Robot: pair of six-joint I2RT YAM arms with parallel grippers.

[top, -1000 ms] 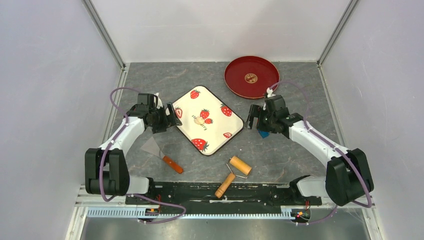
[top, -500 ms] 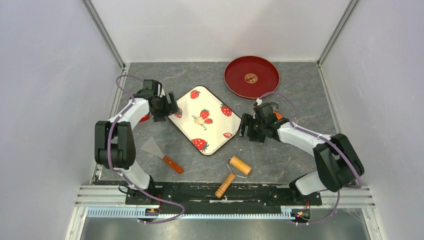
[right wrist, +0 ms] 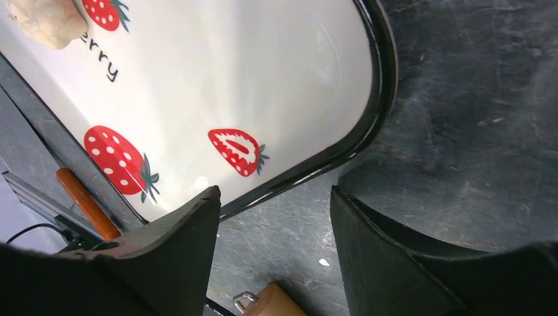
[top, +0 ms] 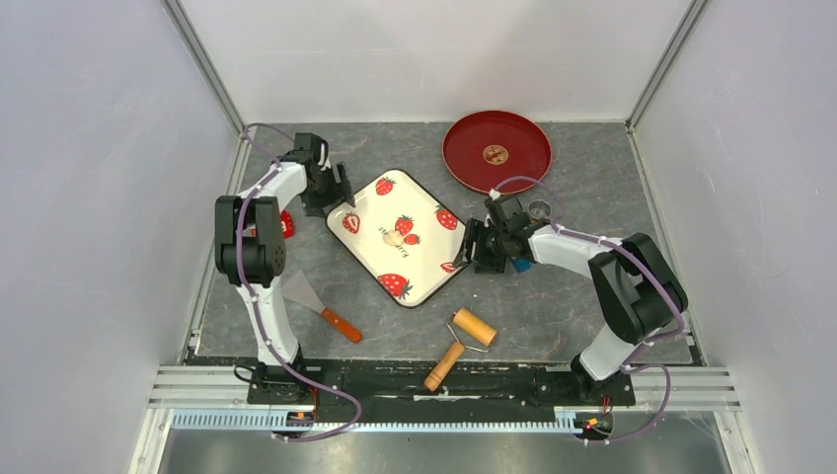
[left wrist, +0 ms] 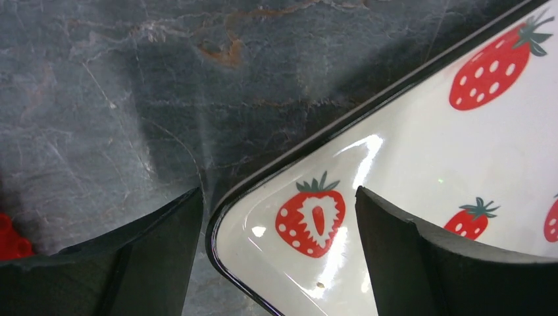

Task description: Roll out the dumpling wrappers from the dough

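Note:
A small pale lump of dough (top: 393,237) lies in the middle of the white strawberry tray (top: 426,259); it also shows in the right wrist view (right wrist: 46,20). No thin round wrappers are in view. My left gripper (top: 336,194) is open and empty and straddles the tray's left corner (left wrist: 224,217), with one finger (left wrist: 138,263) over the table and the other (left wrist: 428,257) over the tray. My right gripper (top: 472,247) is open and empty, low over the table just off the tray's right corner (right wrist: 375,125).
A wooden rolling pin (top: 460,344) lies near the front; its roller shows in the right wrist view (right wrist: 276,304). A metal scraper with an orange handle (top: 318,303) lies front left. A red plate (top: 496,151) sits at the back. A small metal ring cutter (top: 539,208) stands behind the right arm.
Both arms have closed in on the tray. The left gripper moved back to its left corner. The right gripper moved left to its right corner. Dough and tray have not moved.

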